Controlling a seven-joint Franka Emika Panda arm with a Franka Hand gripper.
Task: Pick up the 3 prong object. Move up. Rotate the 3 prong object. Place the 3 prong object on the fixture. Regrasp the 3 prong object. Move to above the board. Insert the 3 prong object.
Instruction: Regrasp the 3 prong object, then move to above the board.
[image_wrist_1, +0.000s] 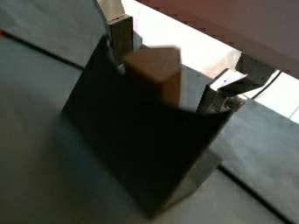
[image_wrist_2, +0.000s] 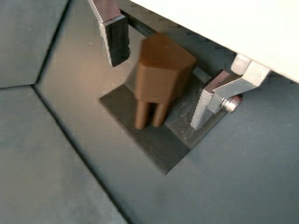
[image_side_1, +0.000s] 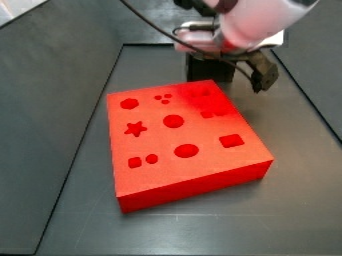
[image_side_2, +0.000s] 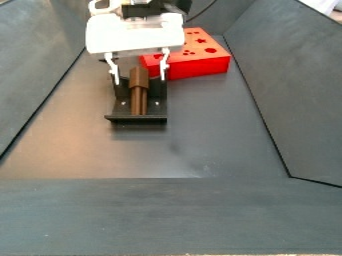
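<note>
Claw (image_wrist_2: 170, 74) hangs directly over the fixture (image_side_2: 138, 108), its two silver fingers (image_wrist_2: 117, 39) spread apart, one on each side of the 3 prong object (image_wrist_2: 158, 79). In both wrist views the brown wooden piece rests on the dark fixture with its prongs pointing away from the claw, and a narrow gap shows between each dark pad and the wood, so nothing is clamped. In a side view the fixture (image_side_1: 207, 68) stands just behind the far edge of the red board (image_side_1: 181, 135), partly hidden by the white wrist of the arm. The board lies flat on the dark table (image_side_2: 201, 150), its cutouts facing up.

The risks, as I judge them: the piece looks closer to one finger than the other, so on closing that pad may arrive first and push it sideways or tip it off its seat. A tilted grip would then leave the prongs out of line with the three small holes (image_side_1: 163, 97) on the board, and the piece could jam at insertion.
</note>
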